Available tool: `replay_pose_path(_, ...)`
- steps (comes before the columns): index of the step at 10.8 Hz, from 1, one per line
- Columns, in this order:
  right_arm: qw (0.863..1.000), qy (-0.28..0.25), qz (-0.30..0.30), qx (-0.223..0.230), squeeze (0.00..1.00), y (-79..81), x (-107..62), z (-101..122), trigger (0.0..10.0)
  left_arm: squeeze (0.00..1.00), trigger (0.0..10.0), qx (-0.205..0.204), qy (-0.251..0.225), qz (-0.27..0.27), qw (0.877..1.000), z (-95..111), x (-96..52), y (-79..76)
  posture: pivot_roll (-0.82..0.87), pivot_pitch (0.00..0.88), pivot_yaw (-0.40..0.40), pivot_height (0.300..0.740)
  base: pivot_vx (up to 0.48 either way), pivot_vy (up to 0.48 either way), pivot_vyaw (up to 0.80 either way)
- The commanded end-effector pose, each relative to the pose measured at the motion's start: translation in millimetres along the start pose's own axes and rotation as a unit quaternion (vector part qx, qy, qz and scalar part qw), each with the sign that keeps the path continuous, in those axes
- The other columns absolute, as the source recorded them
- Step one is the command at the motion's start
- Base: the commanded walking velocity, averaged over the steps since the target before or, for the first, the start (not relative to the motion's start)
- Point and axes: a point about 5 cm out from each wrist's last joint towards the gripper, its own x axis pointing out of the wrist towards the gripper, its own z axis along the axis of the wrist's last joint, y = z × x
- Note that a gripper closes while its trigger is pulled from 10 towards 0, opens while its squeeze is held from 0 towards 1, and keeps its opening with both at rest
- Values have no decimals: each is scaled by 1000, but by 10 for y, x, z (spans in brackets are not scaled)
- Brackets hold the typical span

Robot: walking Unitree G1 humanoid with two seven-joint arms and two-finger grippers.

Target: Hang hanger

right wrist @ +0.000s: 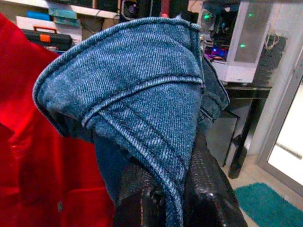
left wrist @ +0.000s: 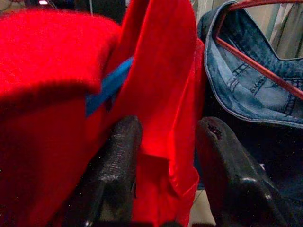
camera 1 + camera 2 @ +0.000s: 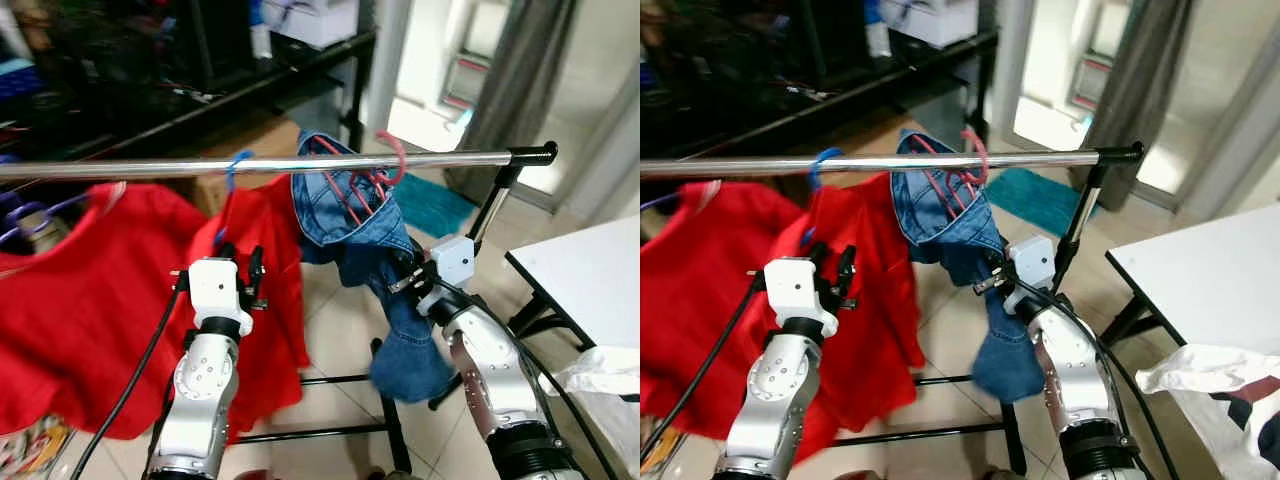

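Rail [image 3: 300, 163]: chrome bar running nine to three o'clock across the scene, black cap at its three o'clock end.
Red hanger [image 3: 352, 186]: hook over the rail near its three o'clock end, long axis hanging down towards six, hook tip pointing towards ten.
Jeans [image 3: 360, 235]: draped on the red hanger, folded denim trailing down to six o'clock.
Right gripper [image 3: 407, 272]: at four o'clock from the hanger, fingers [image 1: 208, 189] pinched tight on a fold of the jeans, denim seam squeezed between them.
Blue hanger [image 3: 236, 168]: hooked on the rail just at nine o'clock from the jeans, carrying a red shirt [image 3: 255, 260].
Left gripper [image 3: 240, 270]: below the blue hanger, fingers [image 2: 116, 156] spread apart with red shirt cloth lying in the gap, not clamped.
Purple hanger [image 3: 30, 215]: far at nine o'clock, another red garment [image 3: 70, 300] beneath it.
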Motion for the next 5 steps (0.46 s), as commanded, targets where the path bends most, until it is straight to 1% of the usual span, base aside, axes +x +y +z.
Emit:
replay_pose_path(1, 1000, -17, 3, -8, 0, -35, 63, 103, 10000, 0, 10000, 3, -2, -2, 1000, 11, 9, -12, 84, 9, 29, 740, 0, 0, 0)
replay_pose_path(2, 1000, -6, 13, -12, 0, -23, 75, 94, 10000, 0, 10000, 3, -3, -2, 1000, 11, 8, -12, 82, 5, 28, 740, 0, 0, 0)
replay_pose_path(3, 999, 18, 34, -21, 0, -15, 121, 111, 10000, 0, 10000, 3, -2, -3, 1000, 9, 8, -14, 81, 4, 28, 740, 0, 0, 0)
replay_pose_path(4, 998, 22, 46, -29, 0, -39, 160, 181, 10000, 0, 10000, 3, -2, -3, 1000, 10, 10, -18, 79, 4, 27, 740, 0, 0, 0)
replay_pose_path(5, 997, 35, 59, -46, 0, -68, 189, 228, 10000, 0, 10000, 3, -2, -4, 1000, 10, 15, -21, 77, 3, 27, 740, 0, 0, 0)
